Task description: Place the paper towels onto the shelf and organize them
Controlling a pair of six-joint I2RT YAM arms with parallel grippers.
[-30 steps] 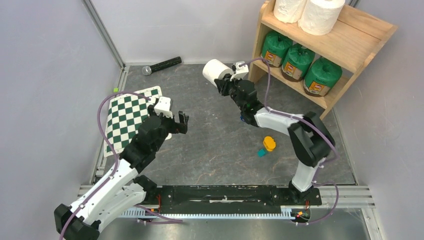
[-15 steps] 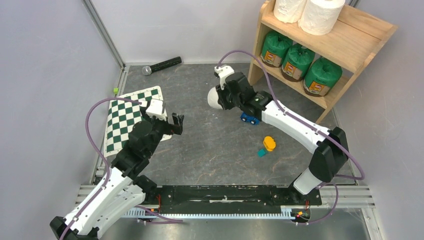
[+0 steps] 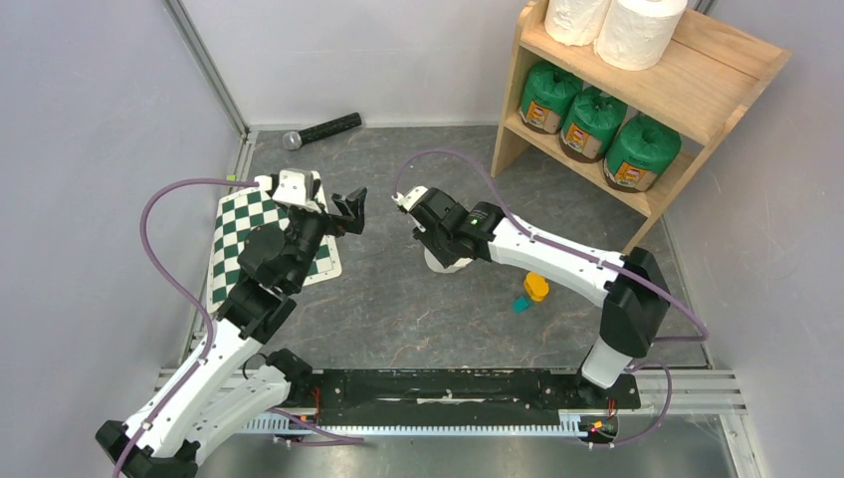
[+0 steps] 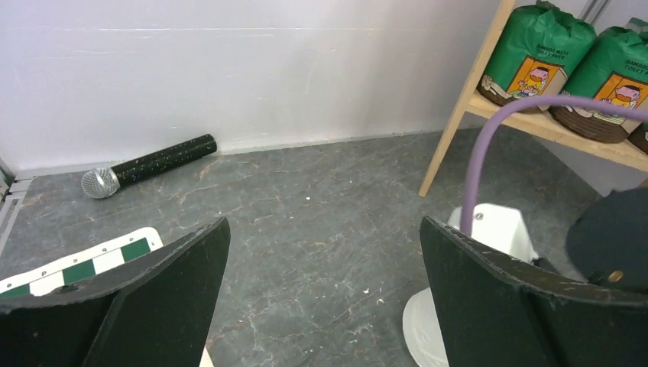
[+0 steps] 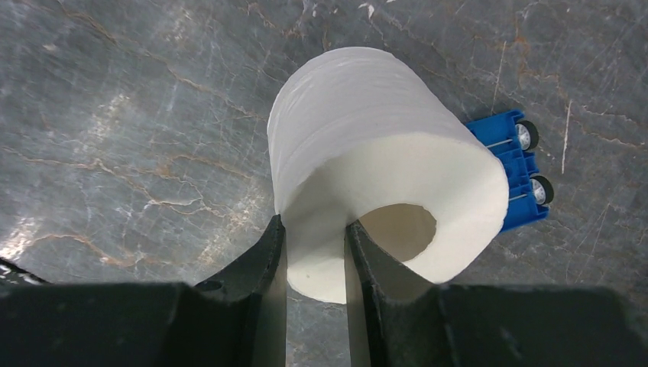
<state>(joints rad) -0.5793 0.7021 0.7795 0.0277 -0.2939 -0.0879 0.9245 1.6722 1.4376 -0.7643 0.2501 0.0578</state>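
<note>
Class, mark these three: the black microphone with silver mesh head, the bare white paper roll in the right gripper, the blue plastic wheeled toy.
Black microphone (image 4: 157,160): left wrist view, handle middle.
Bare white paper roll (image 5: 367,138): right wrist view, outer wrap.
Blue wheeled toy (image 5: 523,172): right wrist view, body.

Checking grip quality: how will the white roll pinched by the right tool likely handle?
Probably soft: the white roll looks squeezed in the right tool. Likely light, held by one wall. Round, so may roll if laid sideways.
</note>
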